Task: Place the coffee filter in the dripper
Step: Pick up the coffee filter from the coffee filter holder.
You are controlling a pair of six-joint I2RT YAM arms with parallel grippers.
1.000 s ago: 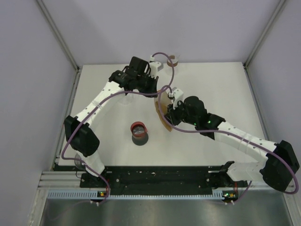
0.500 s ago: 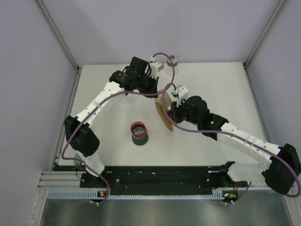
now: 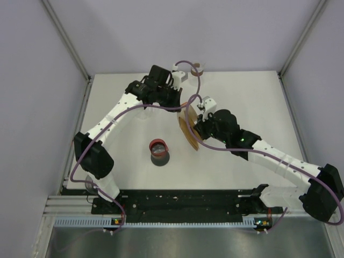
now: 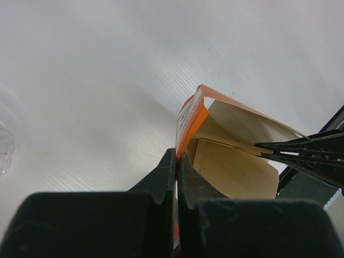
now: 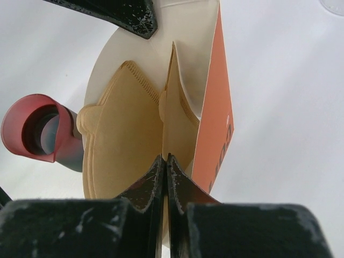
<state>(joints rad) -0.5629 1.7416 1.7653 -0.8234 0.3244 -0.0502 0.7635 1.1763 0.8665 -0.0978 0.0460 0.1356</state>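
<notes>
An orange filter packet (image 3: 188,129) hangs above the table's middle, held open between both arms. My left gripper (image 4: 176,156) is shut on the packet's orange edge (image 4: 189,115). Brown coffee filters (image 5: 121,123) stand fanned inside the packet (image 5: 215,123). My right gripper (image 5: 165,158) is shut on the edge of one coffee filter (image 5: 174,107) that stands apart from the stack. The red dripper (image 3: 158,146) stands upright on the table, left of and below the packet; in the right wrist view the dripper (image 5: 35,126) shows its open mouth, nothing in it.
A small brown ring-shaped object (image 3: 198,69) sits at the back edge of the table. A clear glass item (image 4: 2,150) shows at the left edge of the left wrist view. Metal frame posts (image 3: 70,43) and grey walls bound the table.
The right gripper's jaws have closed on a filter inside the packet. The right arm shifted slightly toward the back a second ago. The left arm has held still.
</notes>
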